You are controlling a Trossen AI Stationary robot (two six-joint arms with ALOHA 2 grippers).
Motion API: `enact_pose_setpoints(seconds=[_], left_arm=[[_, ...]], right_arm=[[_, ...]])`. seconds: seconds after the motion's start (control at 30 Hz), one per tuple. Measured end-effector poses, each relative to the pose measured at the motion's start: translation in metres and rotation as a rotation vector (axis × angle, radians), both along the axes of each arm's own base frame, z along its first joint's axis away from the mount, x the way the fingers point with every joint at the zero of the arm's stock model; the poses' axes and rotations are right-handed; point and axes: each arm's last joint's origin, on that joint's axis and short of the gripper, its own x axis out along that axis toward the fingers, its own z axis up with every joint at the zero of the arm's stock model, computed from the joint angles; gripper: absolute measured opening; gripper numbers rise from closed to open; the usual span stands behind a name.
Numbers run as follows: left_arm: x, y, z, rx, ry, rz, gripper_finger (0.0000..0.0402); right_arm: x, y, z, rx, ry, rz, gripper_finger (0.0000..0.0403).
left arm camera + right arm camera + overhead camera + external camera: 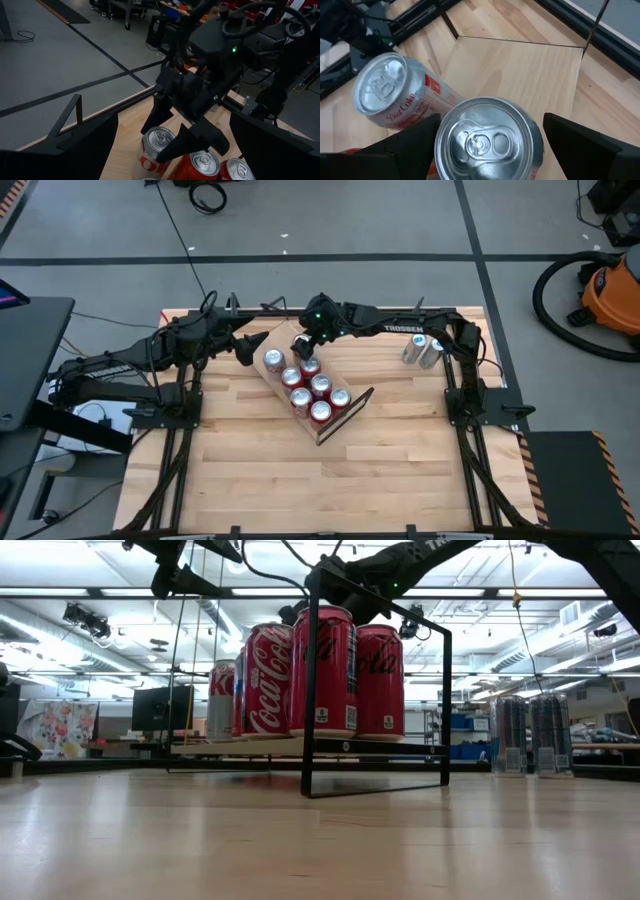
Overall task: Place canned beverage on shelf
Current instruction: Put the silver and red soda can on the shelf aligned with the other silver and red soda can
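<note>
Straddling a silver aluminium cola can (487, 142) on the light-wood plank shelf (345, 412), the right gripper (305, 346) has its fingers spread wide, gripping nothing; the left gripper (243, 348) waits open beside the shelf.

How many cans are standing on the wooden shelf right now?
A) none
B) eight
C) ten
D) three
B: eight cans stand on the shelf, in two rows, with the right claw above the newest can; two more cans stand off it, near the table's far right corner.
</note>
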Motion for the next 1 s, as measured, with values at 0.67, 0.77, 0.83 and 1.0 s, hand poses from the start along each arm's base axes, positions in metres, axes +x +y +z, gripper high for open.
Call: enact_pose_setpoints(seconds=[0.67,0.77,0.83,1.0], left_arm=[[0.0,0.0,0.0,-0.001,0.0,-0.001,0.0396],[0.0,0.0,0.0,-0.001,0.0,-0.001,0.0396],[0.0,0.0,0.0,-0.001,0.0,-0.001,0.0396],[0.0,0.0,0.0,0.0,0.0,-0.001,0.0396]], right_arm=[[-0.021,-0.036,0.021,0.041,0.105,-0.185,0.0361],[-0.025,-0.04,0.019,0.037,0.129,-0.199,0.0362],[-0.025,-0.041,0.019,0.029,0.138,-0.203,0.0361],[-0.027,-0.04,0.018,0.019,0.165,-0.199,0.0361]])
